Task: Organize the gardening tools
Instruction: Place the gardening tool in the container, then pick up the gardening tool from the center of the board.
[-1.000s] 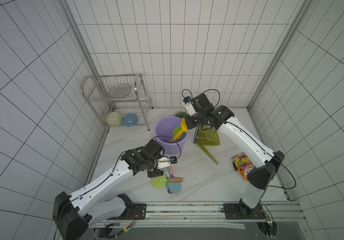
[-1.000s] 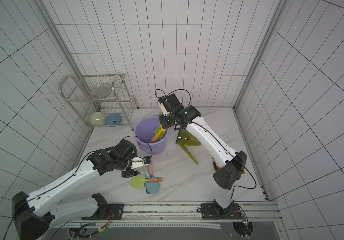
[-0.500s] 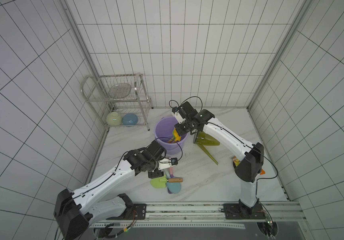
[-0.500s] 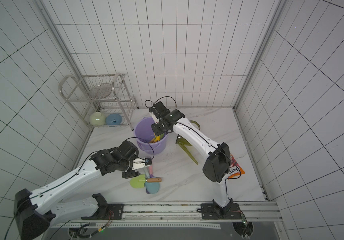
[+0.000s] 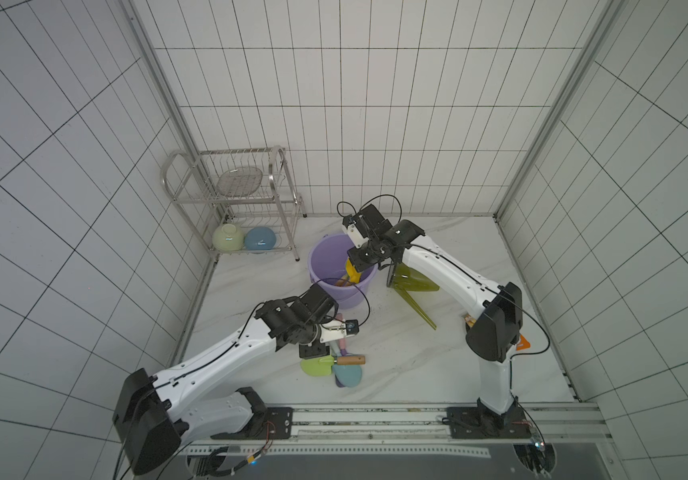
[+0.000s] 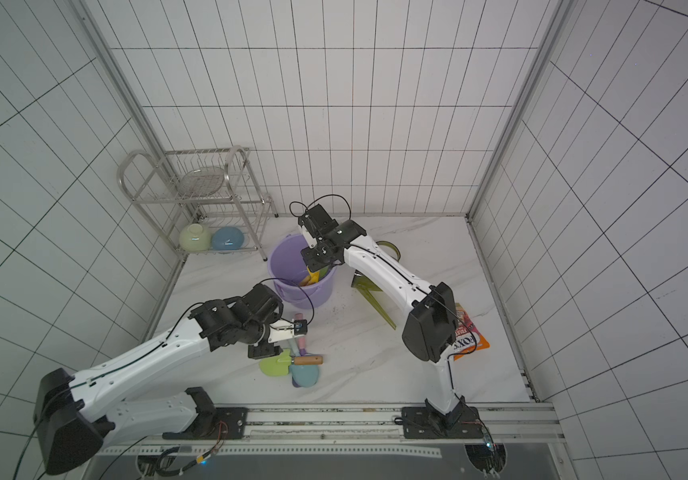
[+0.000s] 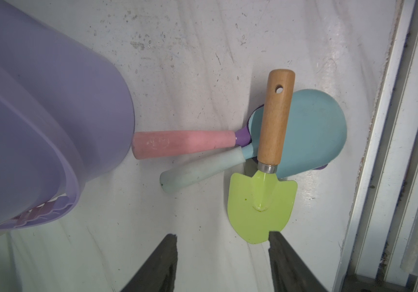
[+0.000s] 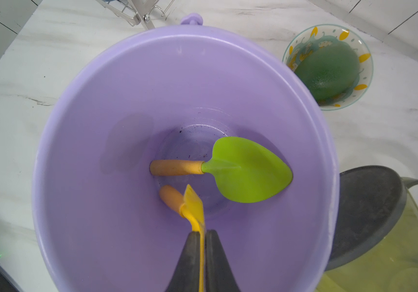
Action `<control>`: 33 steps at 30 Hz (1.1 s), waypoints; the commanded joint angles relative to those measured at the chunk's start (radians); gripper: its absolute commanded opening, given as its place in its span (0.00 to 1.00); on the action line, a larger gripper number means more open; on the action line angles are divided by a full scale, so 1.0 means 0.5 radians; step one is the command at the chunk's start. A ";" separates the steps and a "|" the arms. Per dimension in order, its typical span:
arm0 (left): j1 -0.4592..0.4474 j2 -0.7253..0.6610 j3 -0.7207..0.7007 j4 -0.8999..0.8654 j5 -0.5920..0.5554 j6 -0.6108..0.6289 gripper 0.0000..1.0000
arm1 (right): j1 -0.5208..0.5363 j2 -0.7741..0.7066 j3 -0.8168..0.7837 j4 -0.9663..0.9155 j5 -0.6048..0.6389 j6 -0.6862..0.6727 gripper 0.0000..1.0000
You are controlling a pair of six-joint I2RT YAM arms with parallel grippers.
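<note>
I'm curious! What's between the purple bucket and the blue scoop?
A pink handle and a pale mint handle, in the left wrist view.

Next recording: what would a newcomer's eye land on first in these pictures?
The lilac bucket toward the back of the table, where the right gripper pinches a yellow shovel by its blade, beside a green shovel inside. Then the heap nearer the front: a lime shovel with a wooden handle lies across a teal shovel, a pink-handled shovel beneath, with the left gripper open at its edge.

Both top views are looking down from high above; the wrist cameras are looking closely downward. All are sharing the round lilac plastic bucket (image 5: 326, 258).
</note>
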 commanded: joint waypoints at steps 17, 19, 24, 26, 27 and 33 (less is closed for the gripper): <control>-0.196 0.138 -0.026 0.249 -0.106 -0.123 0.55 | -0.197 -1.013 -0.841 0.303 -0.184 0.252 0.57; -0.244 0.162 -0.034 0.292 -0.148 -0.142 0.55 | -0.209 -1.147 -0.975 0.361 -0.138 0.280 0.57; -0.389 0.248 -0.055 0.346 -0.234 -0.188 0.54 | -0.234 -1.455 -1.261 0.404 0.004 0.349 0.58; -0.437 0.289 -0.067 0.372 -0.252 -0.208 0.54 | -0.252 -1.573 -1.355 0.417 0.046 0.375 0.58; -0.454 0.305 -0.075 0.390 -0.255 -0.216 0.53 | -0.258 -1.612 -1.386 0.417 0.063 0.387 0.58; -0.556 0.435 -0.112 0.503 -0.343 -0.253 0.52 | -0.296 -1.807 -1.544 0.414 0.096 0.429 0.59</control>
